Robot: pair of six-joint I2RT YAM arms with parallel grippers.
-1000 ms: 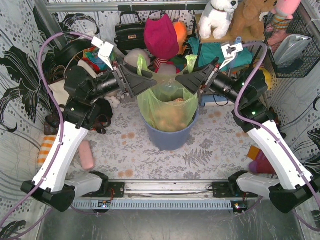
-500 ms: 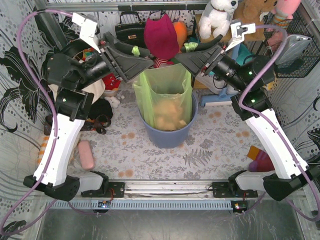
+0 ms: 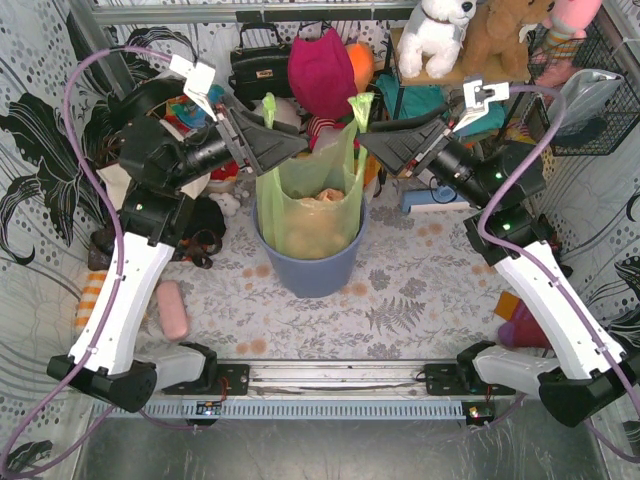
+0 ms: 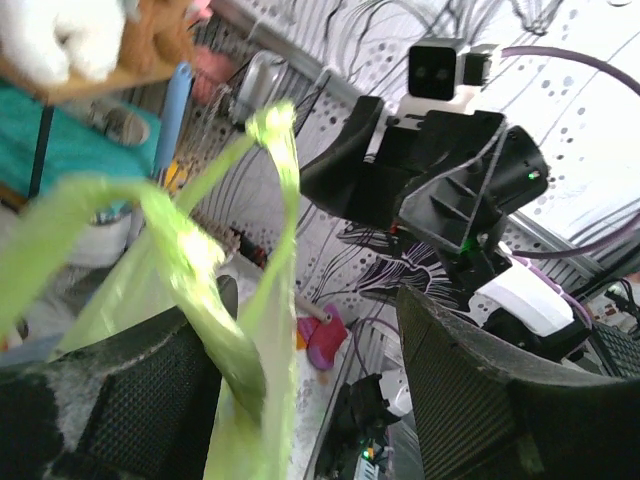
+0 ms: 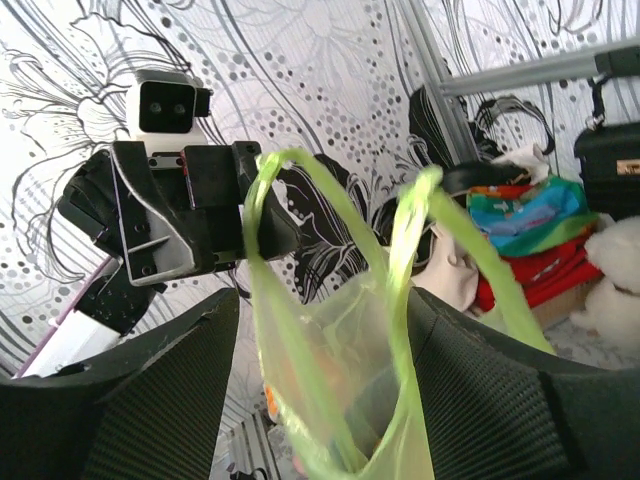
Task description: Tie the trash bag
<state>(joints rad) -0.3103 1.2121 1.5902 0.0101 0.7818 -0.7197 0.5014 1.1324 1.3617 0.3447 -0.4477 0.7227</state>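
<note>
A: Overhead. Trash bag point(image 3: 305, 205) of thin, see-through green film, with crumpled tan paper point(image 3: 322, 200) inside. Its lower part sits in the round blue-grey bin point(image 3: 308, 278) on the patterned counter point(image 3: 420, 290). Left hand point(image 3: 292, 146) and right hand point(image 3: 372, 140) are at its top edge, and two handle ears stand upright.
B: Versus half a second back?
A: Bin and bag are further left, both arms lower.
B: Left wrist?
A: Hand spread. A green strip point(image 4: 285, 200) drapes against one ribbed black finger point(image 4: 150, 400); the other is bare.
B: Right wrist?
A: Spread too. Two green loops point(image 5: 300, 250) rise between its fingers.
</note>
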